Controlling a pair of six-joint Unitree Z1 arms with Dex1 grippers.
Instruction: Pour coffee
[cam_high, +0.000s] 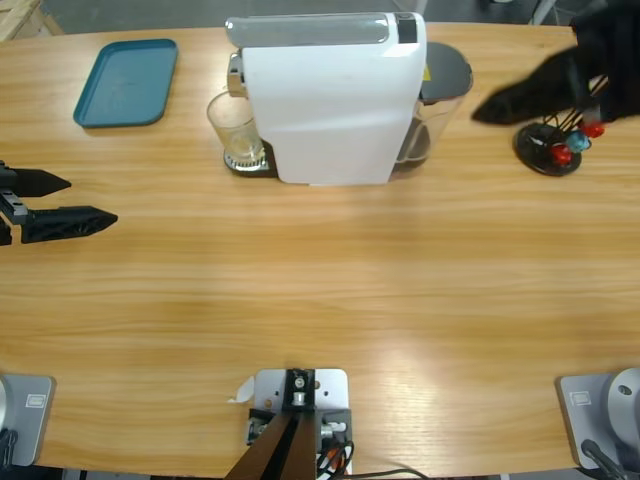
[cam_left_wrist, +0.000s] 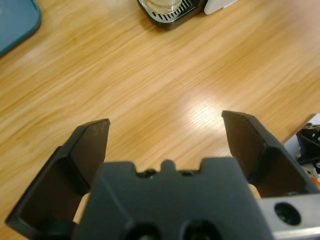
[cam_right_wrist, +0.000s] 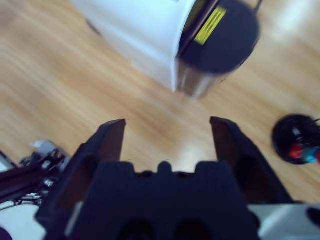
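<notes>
A white coffee machine (cam_high: 335, 100) stands at the table's far middle, also seen in the right wrist view (cam_right_wrist: 145, 30). A clear glass (cam_high: 235, 128) sits on its drip tray (cam_left_wrist: 172, 17) at the machine's left end. No coffee shows in any view. My left gripper (cam_high: 90, 200) hovers low at the left edge, open and holding nothing (cam_left_wrist: 167, 127), pointing towards the glass from well short of it. My right gripper (cam_high: 500, 105) is high at the far right, open and bare (cam_right_wrist: 167, 129), above the table beside the machine's black-lidded water tank (cam_right_wrist: 220, 40).
A teal tray (cam_high: 127, 82) lies at the far left. A black capsule stand (cam_high: 548, 145) with red and blue capsules sits at the far right, under the right arm. The wooden table (cam_high: 330, 300) stretches wide in front of the machine.
</notes>
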